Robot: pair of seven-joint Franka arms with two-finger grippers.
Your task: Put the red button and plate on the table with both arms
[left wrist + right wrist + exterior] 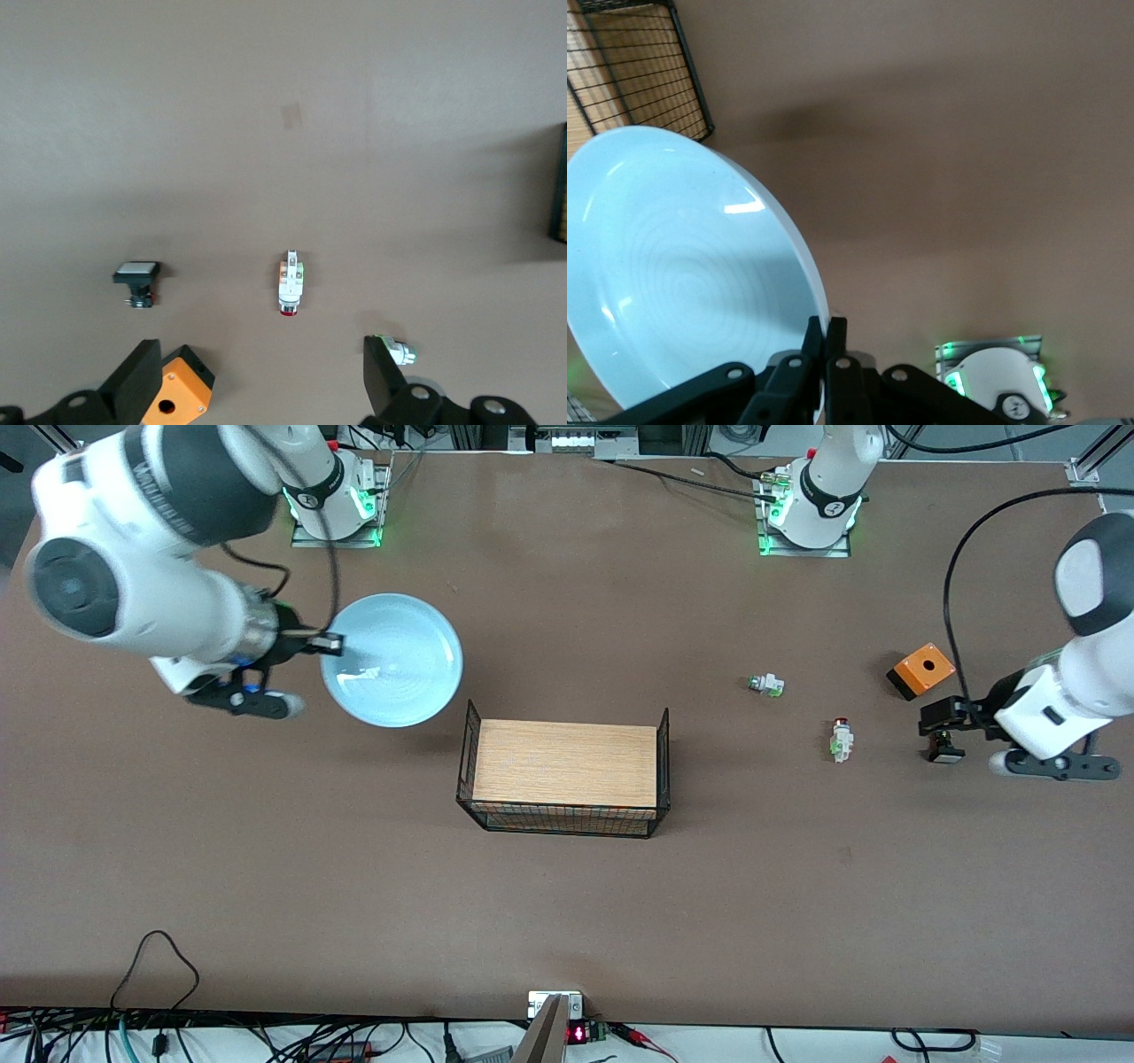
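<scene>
The light-blue plate [392,660] hangs tilted over the table [266,868] toward the right arm's end. My right gripper [330,640] is shut on its rim; the right wrist view shows the plate [682,274] pinched between the closed fingers of that gripper [828,341]. The red button [841,739] lies on its side on the table toward the left arm's end and also shows in the left wrist view [291,283]. My left gripper [941,722] is open and empty, up in the air beside the button; in the left wrist view [261,390] its fingers stand wide apart.
A wooden-topped black wire rack [563,775] stands mid-table. An orange box [922,670], a white-green part [767,685] and a black part with a white cap [944,751] lie around the red button. Cables run along the table's near edge.
</scene>
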